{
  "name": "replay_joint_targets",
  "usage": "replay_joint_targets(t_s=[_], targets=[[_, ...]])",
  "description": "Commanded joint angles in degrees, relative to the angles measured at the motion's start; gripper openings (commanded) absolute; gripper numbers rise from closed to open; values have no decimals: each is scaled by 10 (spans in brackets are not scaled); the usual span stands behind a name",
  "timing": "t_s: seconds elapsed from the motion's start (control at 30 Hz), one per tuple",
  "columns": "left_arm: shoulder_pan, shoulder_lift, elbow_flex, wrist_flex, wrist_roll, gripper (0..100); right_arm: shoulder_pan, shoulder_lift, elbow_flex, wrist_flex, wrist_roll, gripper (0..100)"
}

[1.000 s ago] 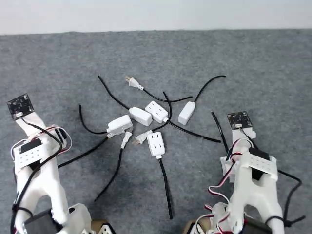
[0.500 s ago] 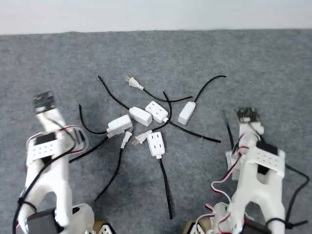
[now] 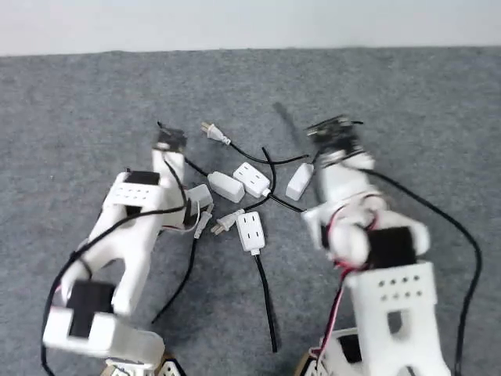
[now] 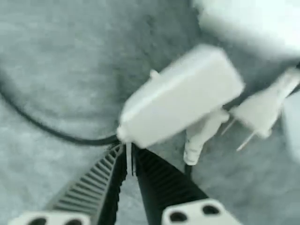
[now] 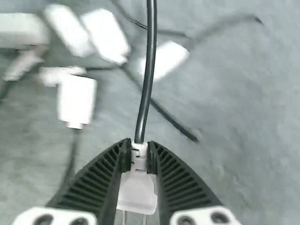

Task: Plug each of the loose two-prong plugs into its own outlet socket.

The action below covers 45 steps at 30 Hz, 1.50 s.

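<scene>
In right tool [image 5: 137,147], plug [image 5: 136,193] (prongs visible).

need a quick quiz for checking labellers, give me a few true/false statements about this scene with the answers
1. The right gripper is shut on a white plug with a black cord. True.
2. Every plug is pushed into a socket. False: a loose plug lies beside a socket, not inserted.
3. The left gripper is at the cord end of a white outlet block. True.
4. The left gripper is wide open. False: its fingers are close together.
</scene>
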Motion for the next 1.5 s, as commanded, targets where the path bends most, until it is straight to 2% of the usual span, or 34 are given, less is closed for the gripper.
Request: replay_joint_targets(t_s=[0.0,0.07,0.17,0.23,0.43,0.6,0.77,0.97,1.27,1.47], targets=[[10,-7,-24,-3,-69,12,-70,-36,-37,2,-11,9],[33,-33,12,-21,-91,12,-103,-38,-34,-6,-13,9],[64,-105,88,-50,-175,12,-154,-22,-11,-39,-18,9],[80,-165,147,-81,-184,12,-179,-4,23,-81,-30,9],[120,-317,278,-134,-231,12,-185,78,74,-179,-37,9],[131,-345,302,-141,-249,12,-185,122,72,-201,-38,9],[126,-349,304,-146,-242,12,-179,111,74,-198,-57,9],[88,-351,317,-222,-130,12,-148,121,107,-243,-98,9],[80,-351,319,-236,-128,12,-171,126,171,-342,-92,9],[84,-351,327,-238,-154,12,-167,127,176,-358,-63,9]])
